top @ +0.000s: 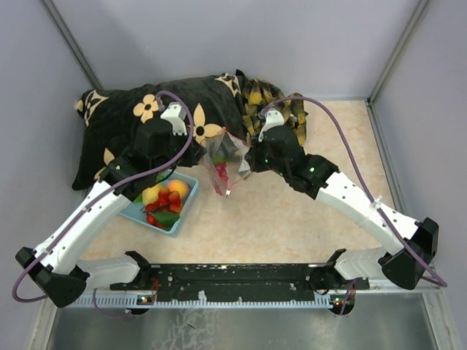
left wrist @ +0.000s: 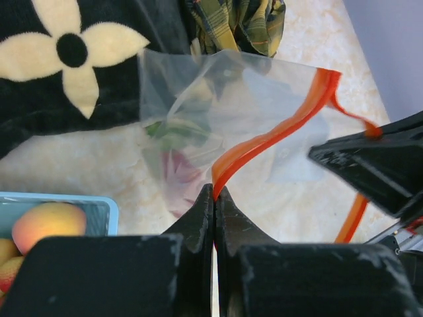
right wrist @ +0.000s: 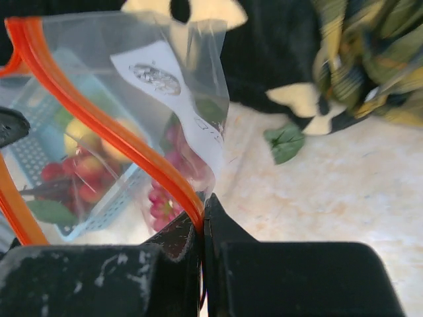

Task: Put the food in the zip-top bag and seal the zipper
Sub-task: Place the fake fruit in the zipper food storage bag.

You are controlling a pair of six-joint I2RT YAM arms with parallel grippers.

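Observation:
The clear zip-top bag (top: pixel 222 162) hangs between my two grippers above the table. Its red-orange zipper (left wrist: pixel 277 131) stands open in a curve. My left gripper (left wrist: pixel 215 193) is shut on one end of the zipper strip. On the other end of the zipper (right wrist: pixel 99 119), my right gripper (right wrist: pixel 202 214) is shut. Purple grapes (right wrist: pixel 160 200) lie inside the bag. More food, red berries and orange-yellow fruit (top: pixel 165 197), sits in the light-blue basket (top: pixel 182 219) at the left.
A black flowered pillow (top: pixel 124 120) and a plaid cloth (top: pixel 266 98) lie against the back wall. One green leaf (right wrist: pixel 285 142) rests on the table near the pillow. Grey walls close in both sides.

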